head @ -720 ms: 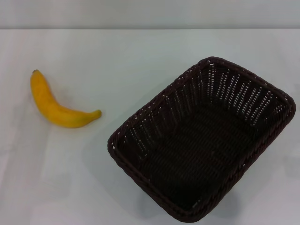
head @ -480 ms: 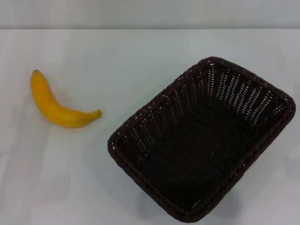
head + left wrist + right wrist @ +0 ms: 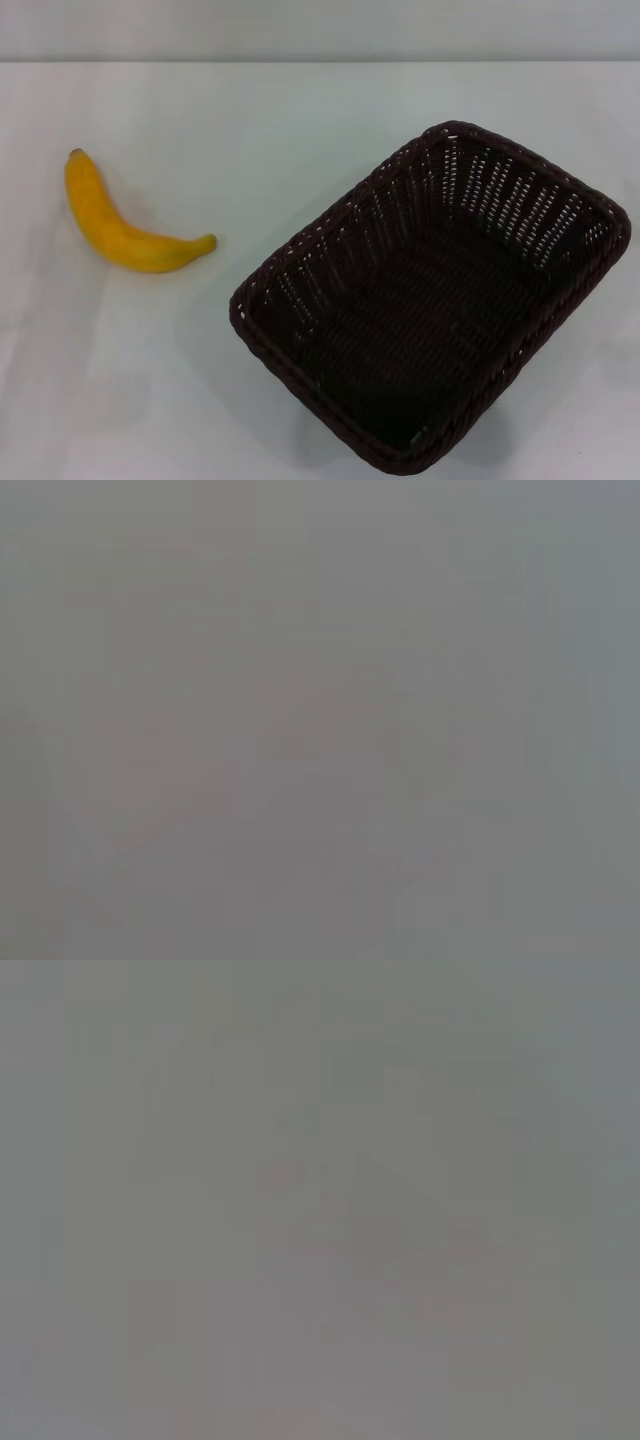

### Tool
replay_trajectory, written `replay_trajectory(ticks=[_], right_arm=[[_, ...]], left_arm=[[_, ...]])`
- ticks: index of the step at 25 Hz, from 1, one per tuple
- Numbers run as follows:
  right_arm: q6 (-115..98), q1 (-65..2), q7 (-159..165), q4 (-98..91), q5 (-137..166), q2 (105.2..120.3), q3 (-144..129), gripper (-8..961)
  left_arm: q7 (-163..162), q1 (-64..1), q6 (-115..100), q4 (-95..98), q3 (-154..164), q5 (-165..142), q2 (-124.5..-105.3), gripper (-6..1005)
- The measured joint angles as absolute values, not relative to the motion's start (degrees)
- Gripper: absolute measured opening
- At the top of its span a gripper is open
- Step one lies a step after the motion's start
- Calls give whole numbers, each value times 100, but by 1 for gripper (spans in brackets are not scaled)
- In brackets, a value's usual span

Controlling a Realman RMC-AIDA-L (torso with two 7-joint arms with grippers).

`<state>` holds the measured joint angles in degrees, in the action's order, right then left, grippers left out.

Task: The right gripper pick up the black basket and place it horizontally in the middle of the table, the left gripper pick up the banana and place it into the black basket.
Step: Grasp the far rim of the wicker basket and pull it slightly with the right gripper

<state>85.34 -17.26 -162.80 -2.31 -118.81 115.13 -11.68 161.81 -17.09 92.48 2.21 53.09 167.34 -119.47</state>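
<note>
On the tabletop, the black basket is lying skewed toward the robot's right, empty, while the banana is resting well apart on the left. Neither the right tool nor the left tool is showing in the head view, and both wrist views are giving only featureless grey, so whether either is released or clenched cannot be told. The basket pick is probably pending: gripping the braided rim on a long side should ease turning it level.

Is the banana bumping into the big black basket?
Apart. The head view shows bare white table between the banana and the black basket.
</note>
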Motion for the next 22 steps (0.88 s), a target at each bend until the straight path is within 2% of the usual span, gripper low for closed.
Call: replay_trajectory(ticks=[5,13,18,22], right_arm=[[8732,-1606,-15602,-978,-11584,11494,-1846,860],[7459,-1513,-11002,-4407,-9775,11450,-3232,857],[7755,-1925,-8630,-6066,-8056,11294,-3460,854],[8485,-2517,-6801,-6931,-6677,10987,-3875,852]], left_arm=[[16181,-1660,9249,233,5303,16729,-11944,876],[16179,-1661,9247,226,5308,16673,-11938,870],[16174,-1661,9257,237,5309,16650,-11938,867],[16175,-1669,9281,264,5309,16625,-11929,864]])
